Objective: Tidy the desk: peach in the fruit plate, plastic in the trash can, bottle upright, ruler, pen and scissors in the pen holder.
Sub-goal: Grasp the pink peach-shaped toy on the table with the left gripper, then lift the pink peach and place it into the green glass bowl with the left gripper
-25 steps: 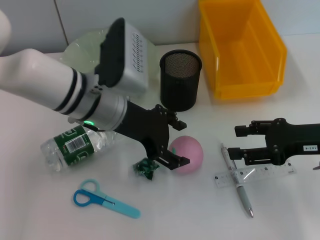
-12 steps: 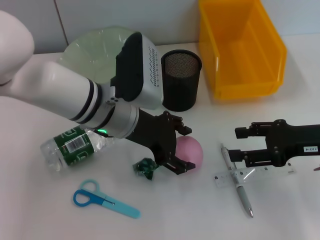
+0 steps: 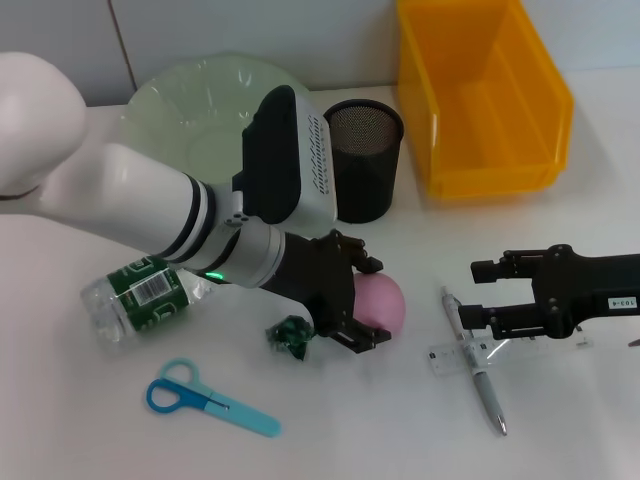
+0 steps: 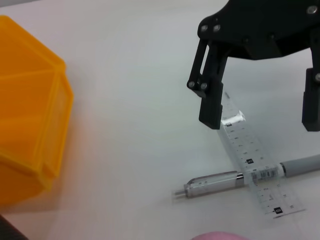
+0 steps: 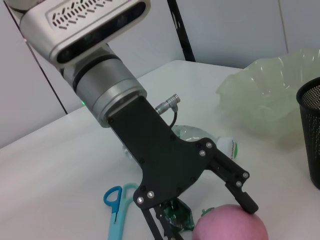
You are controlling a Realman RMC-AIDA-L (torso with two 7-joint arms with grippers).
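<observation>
Left gripper (image 3: 362, 300) straddles peach (image 3: 385, 300), jaws apart

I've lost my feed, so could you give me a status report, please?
Left claw open around the peach. Right claw open over the ruler and pen. Nothing blocking.

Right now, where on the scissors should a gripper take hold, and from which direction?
Grip the scissors across the closed blades, just past the two finger loops, coming straight down from above. They lie flat on the table, so no side approach gets under them; the narrow straight blade section likely fits between fingers better than the wide loops.
</observation>
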